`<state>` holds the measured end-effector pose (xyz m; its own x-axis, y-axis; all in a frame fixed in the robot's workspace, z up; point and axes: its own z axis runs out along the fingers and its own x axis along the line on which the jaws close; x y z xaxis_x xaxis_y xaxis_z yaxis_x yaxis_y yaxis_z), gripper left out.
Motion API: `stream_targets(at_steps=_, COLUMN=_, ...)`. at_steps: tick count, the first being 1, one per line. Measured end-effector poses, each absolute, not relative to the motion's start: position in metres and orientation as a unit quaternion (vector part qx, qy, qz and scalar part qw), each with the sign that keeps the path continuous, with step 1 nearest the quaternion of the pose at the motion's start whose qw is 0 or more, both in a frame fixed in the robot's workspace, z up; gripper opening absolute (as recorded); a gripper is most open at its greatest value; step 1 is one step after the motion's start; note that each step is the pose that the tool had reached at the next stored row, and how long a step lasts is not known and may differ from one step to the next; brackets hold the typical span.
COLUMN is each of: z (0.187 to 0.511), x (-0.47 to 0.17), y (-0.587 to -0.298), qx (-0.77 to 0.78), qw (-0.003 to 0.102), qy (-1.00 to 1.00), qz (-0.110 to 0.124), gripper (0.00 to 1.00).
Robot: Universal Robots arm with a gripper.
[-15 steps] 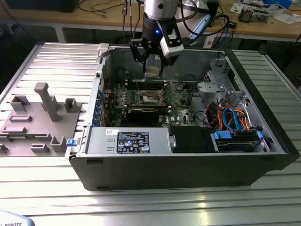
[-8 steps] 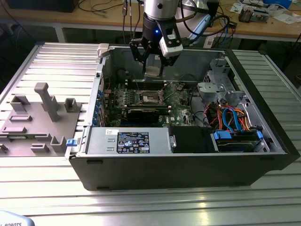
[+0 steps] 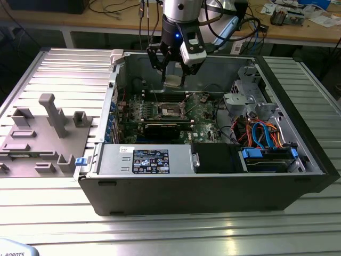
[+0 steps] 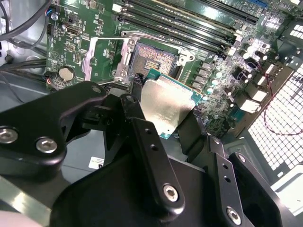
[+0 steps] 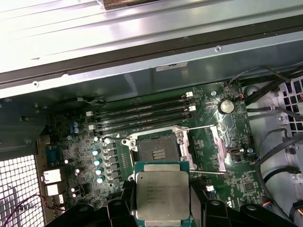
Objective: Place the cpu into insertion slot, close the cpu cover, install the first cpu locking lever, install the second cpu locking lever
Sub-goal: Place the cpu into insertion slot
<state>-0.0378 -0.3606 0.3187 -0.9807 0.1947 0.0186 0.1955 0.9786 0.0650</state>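
I have the gripper clenched on the cpu, holding it in the air above the slot, clear of it. The slot lies bare, its cover swung open just beside it. Black fingers hide two cpu edges in the second wrist view; I cannot make out the levers in the exterior view

I work here in a robotics lab or workshop: an opened computer case lies on a ribbed metal counter, and behind it stands a wooden counter with loose cables.
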Motion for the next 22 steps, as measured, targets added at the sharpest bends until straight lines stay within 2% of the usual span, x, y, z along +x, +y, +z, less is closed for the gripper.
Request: stream_targets(at_steps=22, z=0.3186, x=-0.0378, y=-0.3606, qx=-0.126, qw=0.005, qy=-0.991, qz=-0.033, gripper=0.55)
